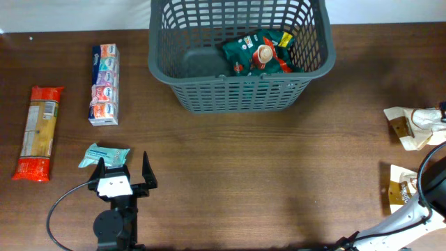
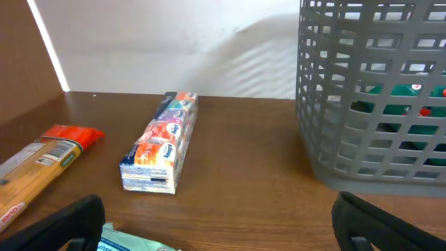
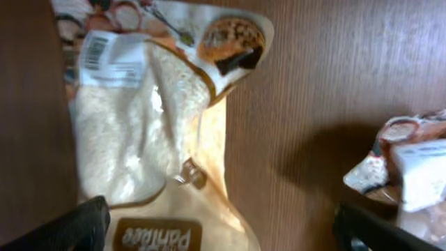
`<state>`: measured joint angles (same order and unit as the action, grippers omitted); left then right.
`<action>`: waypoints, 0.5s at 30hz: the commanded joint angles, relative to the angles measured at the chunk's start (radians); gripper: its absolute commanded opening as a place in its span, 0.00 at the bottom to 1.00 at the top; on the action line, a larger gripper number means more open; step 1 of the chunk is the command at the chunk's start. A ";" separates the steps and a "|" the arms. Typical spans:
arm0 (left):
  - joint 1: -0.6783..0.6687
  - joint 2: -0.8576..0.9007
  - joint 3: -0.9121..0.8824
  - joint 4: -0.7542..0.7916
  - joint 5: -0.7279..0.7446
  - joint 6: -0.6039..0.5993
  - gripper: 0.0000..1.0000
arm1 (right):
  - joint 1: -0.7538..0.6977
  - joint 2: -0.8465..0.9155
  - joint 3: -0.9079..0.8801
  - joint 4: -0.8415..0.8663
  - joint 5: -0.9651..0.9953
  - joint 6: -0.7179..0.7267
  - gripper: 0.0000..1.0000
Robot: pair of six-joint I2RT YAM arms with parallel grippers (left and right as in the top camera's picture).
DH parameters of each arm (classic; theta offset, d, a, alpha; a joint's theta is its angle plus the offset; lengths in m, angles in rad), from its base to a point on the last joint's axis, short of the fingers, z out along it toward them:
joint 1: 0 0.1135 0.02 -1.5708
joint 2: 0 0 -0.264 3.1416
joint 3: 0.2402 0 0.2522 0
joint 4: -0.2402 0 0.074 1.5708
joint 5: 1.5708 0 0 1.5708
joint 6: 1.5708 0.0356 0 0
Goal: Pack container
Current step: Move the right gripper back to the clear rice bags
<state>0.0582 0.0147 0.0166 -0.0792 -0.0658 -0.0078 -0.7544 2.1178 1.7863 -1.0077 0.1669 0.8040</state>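
Where the dark wooden table (image 1: pixel 279 160) meets its far edge, a little right of centre, the container (image 1: pixel 240 94) stands upright, a large grey basket with slotted sides. Inside it, towards the right, lies a green snack packet (image 1: pixel 261 52) with red and yellow print; the left part of the base shows bare. In the left wrist view the basket's wall (image 2: pixel 376 104) fills the right side, with green showing through the slots.

Well left of the basket, a long box with many-coloured panels (image 1: pixel 104 84) lies flat, end-on to the near edge. Further left lies a pasta packet (image 1: pixel 40 132) with red ends, roughly parallel to the box. Nearer the front, a small pale teal packet (image 1: pixel 104 155) rests just beyond the left gripper (image 1: pixel 124 169), whose fingers are spread wide and hold nothing; the packet's edge peeks in by the left finger in the wrist view.

At the far right edge lie two cream and brown packets (image 1: pixel 414 127) (image 1: pixel 401 187), one behind the other. The right gripper (image 3: pixel 223 233) hovers over one of them, a bag of pale crumbs (image 3: pixel 139 139), its fingers wide apart and gripping nothing.
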 commanded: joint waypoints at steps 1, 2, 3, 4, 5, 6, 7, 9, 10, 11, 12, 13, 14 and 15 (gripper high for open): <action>-0.003 -0.009 -0.007 0.000 0.011 -0.010 0.99 | -0.005 0.000 -0.048 0.061 -0.014 -0.030 0.99; -0.003 -0.009 -0.007 0.000 0.010 -0.010 0.99 | -0.005 0.000 -0.058 0.094 -0.045 -0.057 0.99; -0.003 -0.009 -0.007 0.000 0.011 -0.010 0.99 | -0.005 0.000 -0.066 0.126 -0.074 -0.080 0.99; -0.003 -0.009 -0.007 0.001 0.010 -0.010 0.99 | -0.004 0.000 -0.075 0.154 -0.103 -0.097 0.99; -0.003 -0.009 -0.007 0.001 0.010 -0.010 0.99 | -0.003 0.000 -0.084 0.180 -0.123 -0.097 0.99; -0.003 -0.009 -0.007 0.000 0.010 -0.010 0.99 | -0.003 0.000 -0.091 0.202 -0.137 -0.097 0.99; -0.003 -0.009 -0.007 0.001 0.010 -0.010 0.99 | -0.003 0.001 -0.095 0.218 -0.145 -0.097 0.99; -0.003 -0.009 -0.007 0.000 0.011 -0.010 0.99 | -0.002 0.005 -0.096 0.243 -0.157 -0.097 0.99; -0.003 -0.009 -0.007 0.000 0.011 -0.010 0.99 | -0.002 0.008 -0.096 0.246 -0.156 -0.097 0.99; -0.003 -0.009 -0.007 0.001 0.010 -0.010 0.99 | -0.003 0.010 -0.096 0.248 -0.156 -0.096 0.99; -0.003 -0.009 -0.007 0.001 0.011 -0.010 0.99 | -0.003 0.014 -0.096 0.246 -0.156 -0.091 0.99; -0.003 -0.009 -0.007 0.000 0.011 -0.010 0.99 | -0.002 0.017 -0.098 0.245 -0.156 -0.089 0.99; -0.003 -0.009 -0.007 0.001 0.011 -0.010 0.99 | -0.002 0.019 -0.103 0.245 -0.156 -0.086 0.99; -0.003 -0.009 -0.007 0.000 0.010 -0.010 0.99 | -0.003 0.019 -0.110 0.245 -0.155 -0.068 0.99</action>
<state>0.0582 0.0147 0.0166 -0.0792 -0.0658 -0.0078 -0.7551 2.1178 1.6985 -0.7620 0.0273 0.7261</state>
